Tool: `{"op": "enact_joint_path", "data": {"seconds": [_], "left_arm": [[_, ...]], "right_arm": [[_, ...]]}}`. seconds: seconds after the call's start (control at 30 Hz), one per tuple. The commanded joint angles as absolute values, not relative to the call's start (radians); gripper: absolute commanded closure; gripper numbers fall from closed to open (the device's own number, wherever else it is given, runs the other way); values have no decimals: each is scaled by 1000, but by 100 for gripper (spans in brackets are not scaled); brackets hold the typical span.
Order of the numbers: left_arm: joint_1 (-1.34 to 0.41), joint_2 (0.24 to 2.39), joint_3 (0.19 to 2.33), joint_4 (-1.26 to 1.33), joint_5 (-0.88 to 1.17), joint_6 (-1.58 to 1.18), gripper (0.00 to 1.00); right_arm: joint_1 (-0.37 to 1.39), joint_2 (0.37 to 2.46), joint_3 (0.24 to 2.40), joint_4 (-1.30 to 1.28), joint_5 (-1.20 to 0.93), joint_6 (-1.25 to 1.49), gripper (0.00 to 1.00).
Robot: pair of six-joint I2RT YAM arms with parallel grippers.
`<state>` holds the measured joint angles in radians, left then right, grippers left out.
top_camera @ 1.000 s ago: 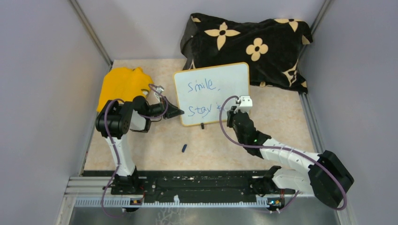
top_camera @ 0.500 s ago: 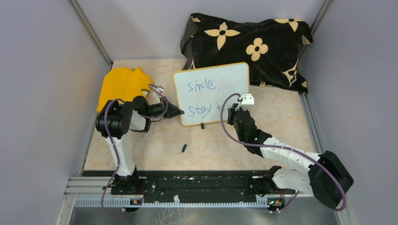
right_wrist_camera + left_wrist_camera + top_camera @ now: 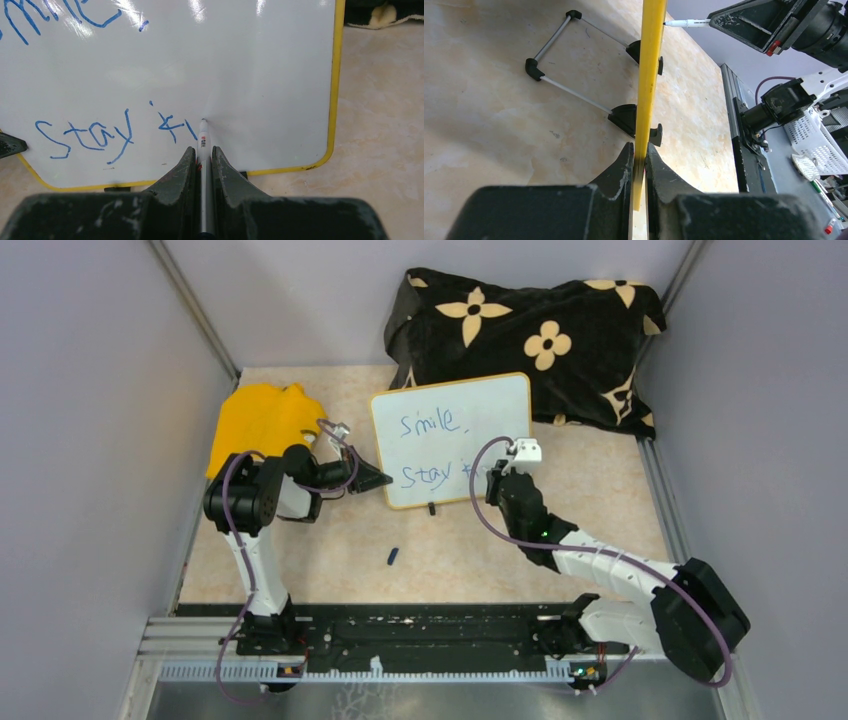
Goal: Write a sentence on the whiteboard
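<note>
The whiteboard (image 3: 455, 435) with a yellow rim stands tilted on black feet; it also fills the right wrist view (image 3: 250, 75). Its blue sentence (image 3: 432, 445) reads "Smile," with "Stay" and a started "k" below; the lower line (image 3: 100, 132) shows in the right wrist view. My left gripper (image 3: 383, 478) is shut on the board's left rim (image 3: 648, 90), seen edge-on between the fingers (image 3: 616, 170). My right gripper (image 3: 202, 150) is shut on a white marker (image 3: 203, 145), its tip touching the board just right of the "k". The marker also shows in the left wrist view (image 3: 686, 22).
A black flowered cloth (image 3: 530, 335) lies behind the board. A yellow cloth (image 3: 262, 420) lies at the left. A small dark blue cap (image 3: 393, 557) lies on the table in front of the board. Grey walls close in on both sides.
My right gripper has shifted slightly right along the lower line with the marker. The left arm and the board have not moved.
</note>
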<state>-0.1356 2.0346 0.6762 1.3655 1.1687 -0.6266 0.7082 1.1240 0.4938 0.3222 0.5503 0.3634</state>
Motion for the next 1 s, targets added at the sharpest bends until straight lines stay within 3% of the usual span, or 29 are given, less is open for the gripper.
{"op": "enact_joint_path", "data": {"seconds": [0.0,0.97], "left_arm": [[-153,2048,685,1301,1160,-617,100],[-153,2049,685,1299,1160,-615,100]], "right_arm": [[688,1131,526,367,534,379,100],[689,1108,496,352,540,404,100]]}}
